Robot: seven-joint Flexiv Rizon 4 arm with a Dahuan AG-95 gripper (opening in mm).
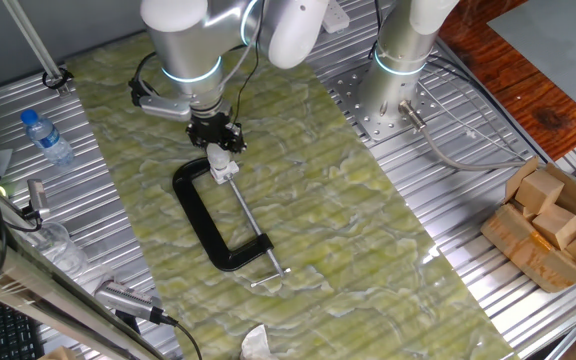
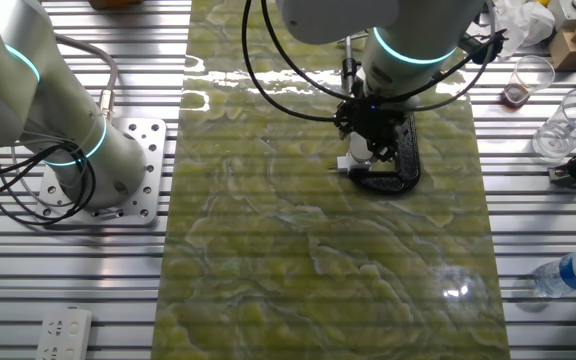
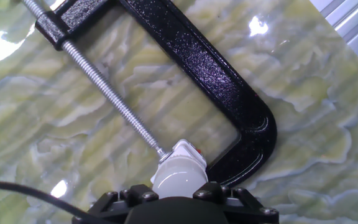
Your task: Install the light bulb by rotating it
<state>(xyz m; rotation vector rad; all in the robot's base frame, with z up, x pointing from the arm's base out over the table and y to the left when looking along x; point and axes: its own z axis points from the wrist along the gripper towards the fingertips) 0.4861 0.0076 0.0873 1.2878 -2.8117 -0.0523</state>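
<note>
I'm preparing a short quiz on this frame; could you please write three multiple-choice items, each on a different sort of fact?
1. Where is the light bulb?
A. at the end of the C-clamp's screw
B. in the cardboard box
C. beside the water bottle

2. What colour is the C-clamp's frame?
A. red
B. black
C. white

3. How does the gripper stand?
A. far above the mat
B. parked off the mat
C. down at the bulb

Key: 1 A, the hand view shows the bulb at the screw's tip; 2 B, the frame is black; 3 C, both fixed views show it at the bulb.
</note>
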